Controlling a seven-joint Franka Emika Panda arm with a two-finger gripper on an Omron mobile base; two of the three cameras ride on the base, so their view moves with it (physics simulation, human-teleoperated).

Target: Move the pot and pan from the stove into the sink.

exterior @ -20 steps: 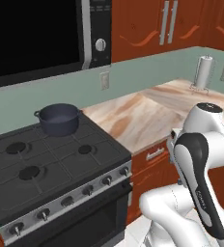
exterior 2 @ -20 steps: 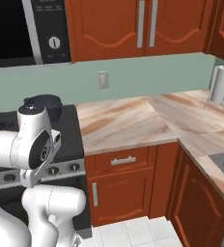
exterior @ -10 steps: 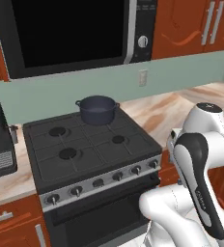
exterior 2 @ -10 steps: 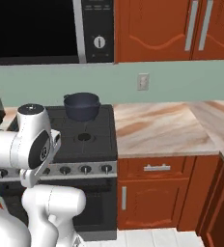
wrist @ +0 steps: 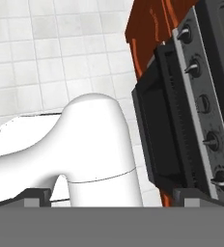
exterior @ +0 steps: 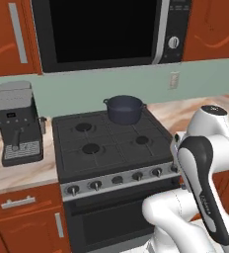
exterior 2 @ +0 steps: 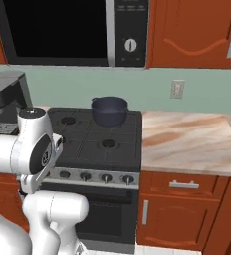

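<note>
The white arm with dark joints [exterior: 203,168] is folded in on itself in front of the black four-burner gas cooktop [exterior: 111,143], its elbow raised level with the steel knob strip and the forearm dropping back down toward the base. In the right base view the same arm [exterior 2: 35,149] stands at the stove's left front corner, well short of the grates. The hand points downward (its camera looks at the white tiled floor [wrist: 46,58] and, side-on, at the oven door and knobs), and the two small dark finger tips of the gripper [wrist: 111,197] sit far apart at the view's lower corners, spread wide with nothing between them.

The deep round dark blue-grey pot [exterior: 125,109] stands upright on the back right burner, well apart from the arm. A grey coffee machine [exterior: 15,121] stands on the counter left of the stove.
</note>
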